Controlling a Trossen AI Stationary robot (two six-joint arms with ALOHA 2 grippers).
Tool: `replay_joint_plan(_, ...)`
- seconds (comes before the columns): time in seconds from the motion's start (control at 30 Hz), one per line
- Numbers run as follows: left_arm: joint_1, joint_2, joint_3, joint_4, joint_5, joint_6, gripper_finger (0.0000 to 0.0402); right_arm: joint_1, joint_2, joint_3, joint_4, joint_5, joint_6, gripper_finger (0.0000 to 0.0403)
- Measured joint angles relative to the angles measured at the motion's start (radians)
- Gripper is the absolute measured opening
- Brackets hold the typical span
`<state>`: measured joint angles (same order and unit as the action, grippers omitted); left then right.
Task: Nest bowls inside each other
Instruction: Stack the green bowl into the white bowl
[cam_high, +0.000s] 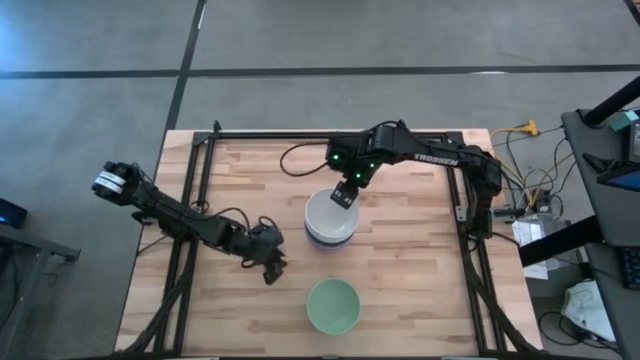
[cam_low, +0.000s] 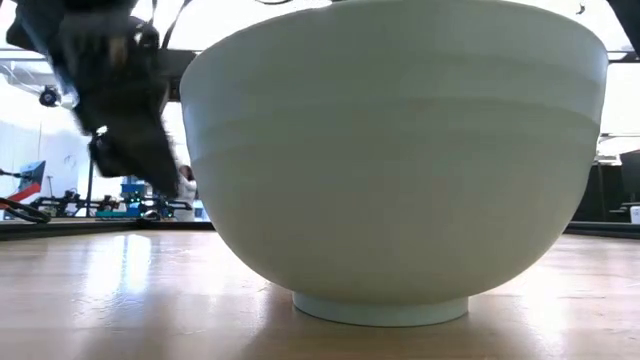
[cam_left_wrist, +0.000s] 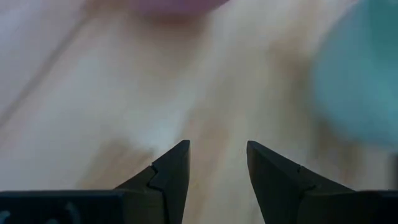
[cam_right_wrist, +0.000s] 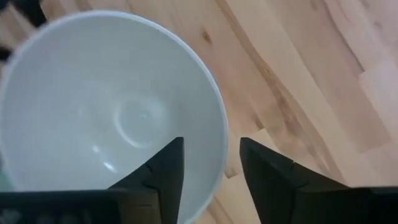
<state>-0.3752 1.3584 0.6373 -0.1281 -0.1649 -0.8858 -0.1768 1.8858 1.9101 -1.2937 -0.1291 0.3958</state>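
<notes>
The wooden table (cam_high: 420, 300) takes up most of what I see, both dark arms reaching in over it. Near its middle sits a stack of nested bowls (cam_high: 331, 220), a white bowl (cam_right_wrist: 112, 112) on top with a bluish rim showing beneath. The mint green bowl (cam_high: 333, 305) stands alone, nearer the front edge, apart from the stack. The right gripper (cam_high: 345, 192) hangs over the stack's far rim, fingers parted around the lip and gripping nothing. The left gripper (cam_high: 268, 262) is moving, part open, low beside the green bowl. My worry: if that right finger drags the rim as it lifts, the top bowl could tilt or the stack slide.
</notes>
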Motion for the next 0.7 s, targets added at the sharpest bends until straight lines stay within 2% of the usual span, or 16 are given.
replay_joint_plan(0.13,0.0,-0.002,0.002,0.221,0.035,-0.072,0.0144,0.003,-0.046,0.027,-0.026,0.0,-0.001,0.0151)
replay_joint_plan(0.3,-0.004,0.003,0.007,0.424,0.06,-0.365,0.0144,0.046,-0.182,0.005,-0.042,0.053,0.0,0.014)
replay_joint_plan(0.43,-0.019,0.034,0.062,0.367,0.116,-0.493,0.0143,0.109,-0.311,-0.022,-0.042,0.231,0.027,0.013)
replay_joint_plan(0.53,-0.033,0.074,0.129,0.232,0.143,-0.524,0.0134,0.156,-0.406,-0.047,-0.041,0.359,0.066,0.0123)
replay_joint_plan(0.7,-0.035,0.147,0.265,0.081,0.146,-0.541,0.0109,0.208,-0.555,-0.116,-0.042,0.455,0.131,0.0114)
